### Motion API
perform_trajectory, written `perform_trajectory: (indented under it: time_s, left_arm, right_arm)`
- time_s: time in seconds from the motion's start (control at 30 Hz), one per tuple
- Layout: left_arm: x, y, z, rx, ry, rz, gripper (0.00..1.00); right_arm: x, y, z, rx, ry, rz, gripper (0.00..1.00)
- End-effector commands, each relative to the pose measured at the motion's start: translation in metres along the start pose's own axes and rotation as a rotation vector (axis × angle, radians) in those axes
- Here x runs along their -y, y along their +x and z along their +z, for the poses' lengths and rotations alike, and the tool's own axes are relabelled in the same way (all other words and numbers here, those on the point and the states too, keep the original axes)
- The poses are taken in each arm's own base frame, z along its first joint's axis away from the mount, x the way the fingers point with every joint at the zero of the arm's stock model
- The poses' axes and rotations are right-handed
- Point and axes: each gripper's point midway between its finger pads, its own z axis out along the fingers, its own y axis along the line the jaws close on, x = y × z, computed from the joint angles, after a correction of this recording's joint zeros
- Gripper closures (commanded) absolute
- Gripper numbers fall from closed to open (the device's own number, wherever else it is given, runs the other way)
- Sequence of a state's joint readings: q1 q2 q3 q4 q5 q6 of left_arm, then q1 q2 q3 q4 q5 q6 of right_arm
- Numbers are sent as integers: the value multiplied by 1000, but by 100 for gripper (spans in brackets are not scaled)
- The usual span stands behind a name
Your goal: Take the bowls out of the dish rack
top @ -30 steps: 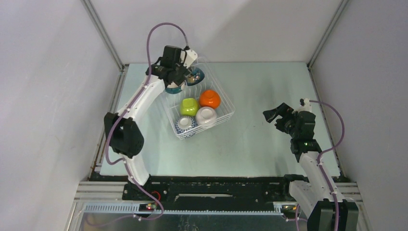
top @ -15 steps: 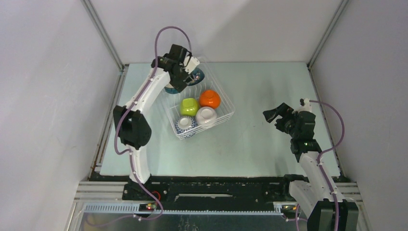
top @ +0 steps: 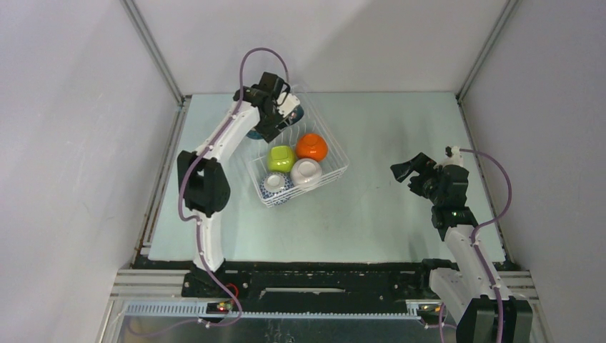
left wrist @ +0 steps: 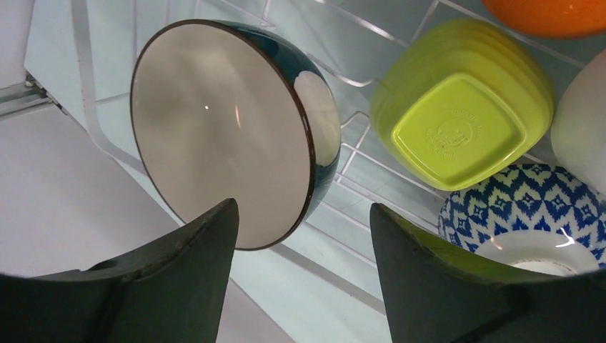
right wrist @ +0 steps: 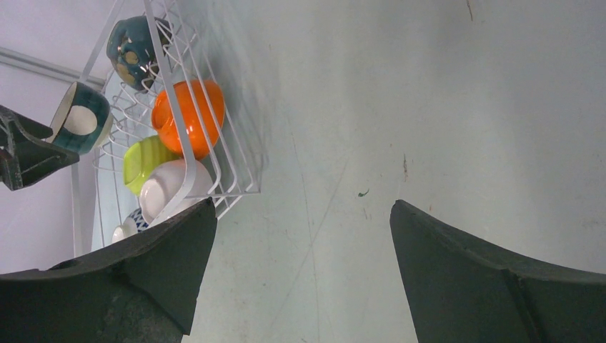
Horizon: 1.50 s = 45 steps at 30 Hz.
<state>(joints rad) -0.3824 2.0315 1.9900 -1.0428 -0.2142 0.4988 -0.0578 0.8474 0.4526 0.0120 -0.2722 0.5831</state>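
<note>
- Standing on its edge at the far left side of the dish rack (top: 327, 180), the teal-and-white bowl (left wrist: 221, 143) turns its cream inside toward the left wrist camera
- The lime green bowl (left wrist: 457, 121) lies upside down just beside it
- The blue-and-white bowl (left wrist: 529, 207), white bowl (top: 306, 171), orange bowl (top: 311, 146) and dark patterned bowl (right wrist: 132, 50) sit in the rack too
- The left gripper (left wrist: 301, 214) is spread wide, its fingers either side of the teal-and-white bowl's lower rim and beginning to close
- The right gripper (right wrist: 301, 207) is equally wide, hanging above the table (top: 386, 128), well apart from the rack
</note>
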Motion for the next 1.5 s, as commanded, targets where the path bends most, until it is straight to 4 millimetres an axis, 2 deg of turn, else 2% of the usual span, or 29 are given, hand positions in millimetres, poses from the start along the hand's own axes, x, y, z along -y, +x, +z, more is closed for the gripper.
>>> perform_trajectory:
  time_s: [0.0, 0.07, 0.1, 0.23, 0.27, 0.3, 0.33, 0.73, 0.97, 1.07, 1.23, 1.33, 1.47]
  left_arm:
    - [-8, -13, -4, 28, -23, 11, 27]
    - [-8, -12, -1, 17, -23, 9, 32]
    - [-7, -12, 0, 14, -23, 10, 38]
    - [-9, -15, -6, 25, -31, 5, 69]
    - [-9, -15, -9, 30, -28, 6, 79]
    - [-7, -16, -11, 34, -20, 10, 94]
    - [-7, -15, -13, 35, -16, 13, 99]
    - [-19, -17, -66, 52, -117, 41, 100]
    - [-22, -14, -87, 57, -174, 1, 100]
    - [-22, -13, -98, 81, -179, -55, 100]
    - [-35, -7, -116, 108, -290, -306, 100]
    - [-46, 8, -122, 76, -401, -418, 100]
    - [-38, 28, -124, 80, -416, -471, 100]
  right_arm:
    - [-7, -8, -1, 29, -26, -2, 0]
    - [-7, -8, -1, 29, -26, -2, 0]
    - [-6, -8, -1, 29, -26, -1, 0]
    - [-6, -8, -1, 28, -24, -1, 0]
    - [-6, -8, -1, 28, -24, -1, 0]
    - [-6, -8, -1, 30, -24, -1, 0]
    - [-6, -8, -1, 29, -22, -1, 0]
    - [-5, -9, -1, 33, -17, -2, 0]
    - [-4, -9, -2, 39, -10, -6, 0]
    - [-4, -10, -3, 43, -9, -8, 0]
    - [-4, -10, -3, 45, -7, -8, 0]
    - [-5, -10, -3, 42, -13, -6, 0]
    - [-6, -9, -3, 40, -20, -5, 0]
